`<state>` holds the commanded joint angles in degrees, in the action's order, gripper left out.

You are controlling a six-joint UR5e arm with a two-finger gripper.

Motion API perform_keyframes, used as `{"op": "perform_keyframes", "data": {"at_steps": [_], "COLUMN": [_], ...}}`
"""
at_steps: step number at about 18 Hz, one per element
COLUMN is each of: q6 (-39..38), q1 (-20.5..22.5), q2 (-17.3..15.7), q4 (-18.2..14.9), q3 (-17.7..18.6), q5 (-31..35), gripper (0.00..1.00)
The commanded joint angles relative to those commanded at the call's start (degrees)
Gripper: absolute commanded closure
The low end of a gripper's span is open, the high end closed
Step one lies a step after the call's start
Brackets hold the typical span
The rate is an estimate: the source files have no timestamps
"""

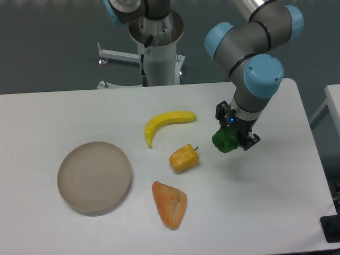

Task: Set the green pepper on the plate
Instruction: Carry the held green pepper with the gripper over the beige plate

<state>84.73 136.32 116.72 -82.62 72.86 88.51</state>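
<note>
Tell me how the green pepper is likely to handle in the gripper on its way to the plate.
The green pepper looks glossy, so it may be slippery in the gripper. Its lumpy, blocky shape probably gives uneven contact, so it could twist. It seems rigid, not floppy, and once set on the plate it might rock or roll slightly.

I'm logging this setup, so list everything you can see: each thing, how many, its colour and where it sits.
green pepper: one, dark green, right of centre, held in the tool
plate: one, beige-tan, left front of the table, nothing on it
banana: one, yellow, centre, behind the yellow pepper
yellow pepper: one, yellow with a dark stem, centre
orange wedge-shaped food item: one, orange, front centre
table: one, white
robot base: one, white post, behind the table
arm: one, grey with blue joints, upper right
tool: one, dark, shut on the green pepper
</note>
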Motion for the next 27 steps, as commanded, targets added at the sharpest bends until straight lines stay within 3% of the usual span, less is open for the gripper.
{"op": "perform_keyframes", "data": {"at_steps": [6, 10, 18, 22, 27], "q6": [-1.14, -7.98, -24.24, -28.73, -33.04], "q1": [-2.54, -9.04, -20.91, -25.21, -30.49], "q2": [-0.26, -3.25, -2.29, -0.01, 4.39], "q4": [-0.35, -0.53, -0.35, 2.19, 8.52], "q3": [0.17, 3.08, 3.08, 2.99, 2.99], "q5": [0.17, -0.62, -1.75, -4.39, -4.83], "gripper": [0.93, 0.93, 0.94, 0.93, 0.88]}}
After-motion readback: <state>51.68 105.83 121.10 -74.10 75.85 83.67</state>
